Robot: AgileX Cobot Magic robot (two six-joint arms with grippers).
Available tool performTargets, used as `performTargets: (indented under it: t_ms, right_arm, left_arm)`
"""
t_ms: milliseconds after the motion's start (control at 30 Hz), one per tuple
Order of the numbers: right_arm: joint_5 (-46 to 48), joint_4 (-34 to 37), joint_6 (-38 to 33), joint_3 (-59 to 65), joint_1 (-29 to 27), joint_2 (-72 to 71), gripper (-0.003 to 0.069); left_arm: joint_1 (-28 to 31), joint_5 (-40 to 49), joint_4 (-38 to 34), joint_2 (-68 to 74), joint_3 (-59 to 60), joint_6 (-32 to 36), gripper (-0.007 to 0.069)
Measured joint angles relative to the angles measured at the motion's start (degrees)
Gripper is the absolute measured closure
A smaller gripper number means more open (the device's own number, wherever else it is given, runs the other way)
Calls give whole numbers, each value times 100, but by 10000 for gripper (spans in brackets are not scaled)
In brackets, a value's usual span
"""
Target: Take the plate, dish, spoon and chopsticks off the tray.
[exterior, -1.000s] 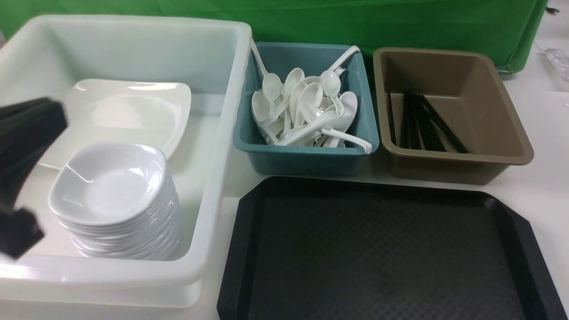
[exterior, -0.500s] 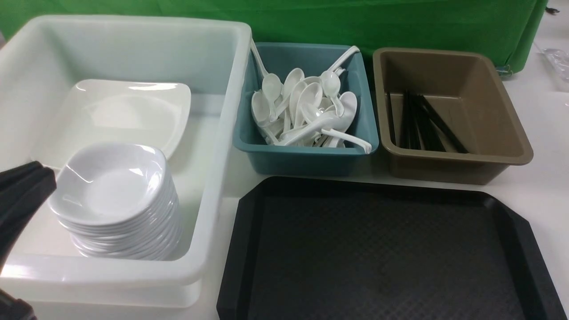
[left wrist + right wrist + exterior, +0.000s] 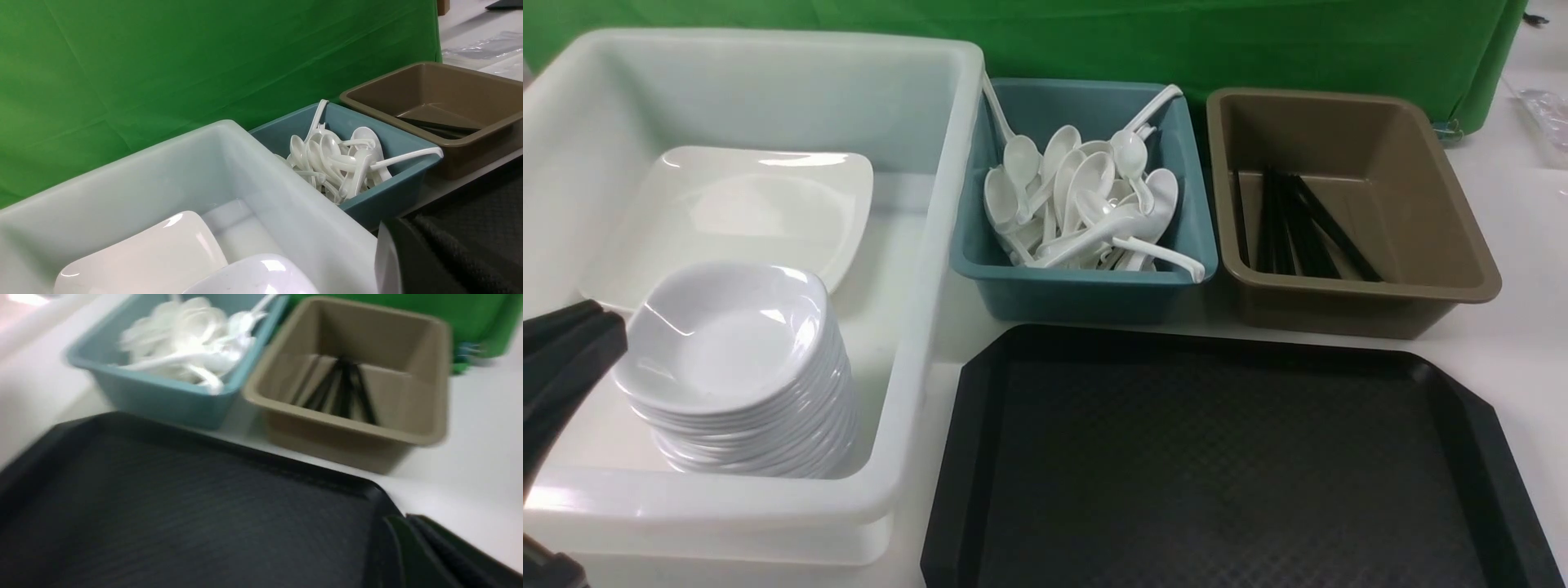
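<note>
Lighting's bright and even, overhead by the look of it, only soft shadows under the bins. Glare streaks sit on the plate [image 3: 739,216] and the stacked dishes [image 3: 719,335] at the left of the front view. Front and left wrist views are pretty sharp. Right wrist view is motion-smeared all over; the spoons [image 3: 184,339] are a white blur, the tray [image 3: 184,506] texture mushy.

Tray [image 3: 1233,465]: black, rectangular, cut-off corners, raised rim, textured surface; lies flat at front right, nothing on it. Plate [image 3: 743,216]: large glossy white square, rounded corners, lying flat in the white tub [image 3: 768,57]. Spoons [image 3: 1086,204]: white, heaped in the teal bin [image 3: 1086,290]. Chopsticks [image 3: 1298,224]: thin, black, lying in the brown bin [image 3: 1364,298].
</note>
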Motion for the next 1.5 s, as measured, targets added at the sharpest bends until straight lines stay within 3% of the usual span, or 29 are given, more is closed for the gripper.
performTargets:
  t_ms: [167,333,1367,1433,1500]
  right_arm:
    - [-636,192,-156,1523,-599,-1168,643]
    - [-689,213,-179,2248,-673,-1613,643]
    - [-570,217,-179,2267,-673,-1626,602]
    - [-570,217,-179,2267,-673,-1626,596]
    - [-575,217,-179,2267,-673,-1626,593]
  left_arm:
    - [0,45,0,0,0,0,615]
    - [0,89,5,0,0,0,615]
    - [0,136,325,0,25,12,613]
    - [0,-96,427,0,76,-299,613]
    - [42,-520,904,-26,231,-1345,613]
